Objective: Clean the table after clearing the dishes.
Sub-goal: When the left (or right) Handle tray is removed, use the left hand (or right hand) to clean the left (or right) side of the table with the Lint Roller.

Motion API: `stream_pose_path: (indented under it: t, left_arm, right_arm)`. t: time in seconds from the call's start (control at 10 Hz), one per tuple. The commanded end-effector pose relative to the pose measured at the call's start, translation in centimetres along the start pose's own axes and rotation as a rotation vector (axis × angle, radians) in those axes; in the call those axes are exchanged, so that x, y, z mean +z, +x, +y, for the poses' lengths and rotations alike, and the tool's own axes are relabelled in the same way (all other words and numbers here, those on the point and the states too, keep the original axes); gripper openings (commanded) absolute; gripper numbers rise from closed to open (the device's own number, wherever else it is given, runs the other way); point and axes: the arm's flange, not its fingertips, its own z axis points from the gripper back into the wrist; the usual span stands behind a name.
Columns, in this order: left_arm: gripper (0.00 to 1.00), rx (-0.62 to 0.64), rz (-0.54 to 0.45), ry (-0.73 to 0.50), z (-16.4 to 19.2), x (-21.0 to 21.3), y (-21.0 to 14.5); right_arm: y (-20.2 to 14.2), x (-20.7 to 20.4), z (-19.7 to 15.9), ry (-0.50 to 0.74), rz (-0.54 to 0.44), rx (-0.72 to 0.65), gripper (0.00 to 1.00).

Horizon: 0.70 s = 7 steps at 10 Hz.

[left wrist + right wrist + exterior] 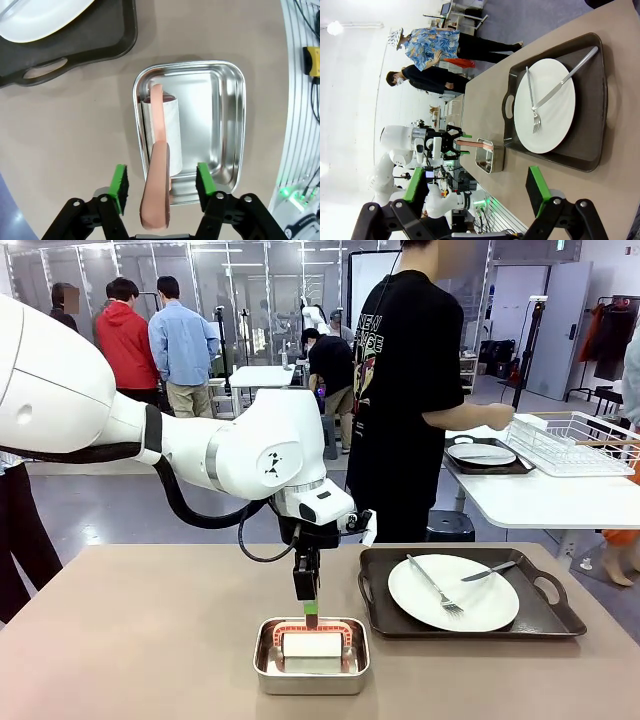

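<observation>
On the beige table (150, 640), a white plate (452, 592) with a fork and knife lies on a dark handled tray (545, 618) at the right. A second plate (480, 454) on its tray rests on the white side table. My left gripper (310, 612) hangs over a small steel pan (311, 676) holding a white cleaning block (170, 130) with a pink arched handle (159, 200). Its green pads (120, 185) stand open on either side of the handle, apart from it. My right gripper (475, 192) is open and holds nothing, off the tray's (592, 135) near side.
A person in a black shirt (405, 390) stands at the far side, one hand by a white wire rack (575, 445) on the side table. Other people stand farther back. Bare tabletop lies left of the pan.
</observation>
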Motion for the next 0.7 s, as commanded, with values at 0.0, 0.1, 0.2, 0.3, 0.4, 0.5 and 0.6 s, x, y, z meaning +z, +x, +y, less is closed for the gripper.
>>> stream_pose_path:
  t: [0.0, 0.1, 0.2, 0.3, 0.4, 0.5, 0.6]
  left_arm:
    - [0.50, 0.015, 0.026, 0.004, -0.01, 0.29, 0.39]
    - [0.43, 0.016, 0.028, 0.002, 0.04, 0.24, 0.38]
    - [0.31, 0.012, 0.030, -0.001, 0.01, 0.31, 0.48]
    - [0.24, 0.008, 0.033, -0.002, 0.02, 0.29, 0.60]
    - [0.11, 0.009, 0.034, -0.004, 0.00, 0.33, 0.63]
    - [0.04, 0.009, 0.042, -0.005, 0.03, 0.32, 0.55]
    - [0.00, 0.010, 0.045, -0.004, 0.11, 0.38, 0.45]
  right_arm:
    - [-0.12, 0.05, 0.34, 0.004, -0.002, 0.004, 1.00]
    - [-0.12, 0.05, 0.34, 0.004, -0.002, 0.004, 1.00]
    - [-0.12, 0.05, 0.34, 0.004, -0.002, 0.004, 1.00]
    - [-0.12, 0.05, 0.34, 0.004, -0.002, 0.004, 1.00]
    - [-0.12, 0.05, 0.34, 0.004, -0.002, 0.004, 1.00]
    - [-0.12, 0.05, 0.34, 0.004, -0.002, 0.004, 1.00]
    - [-0.12, 0.05, 0.34, 0.004, -0.002, 0.004, 1.00]
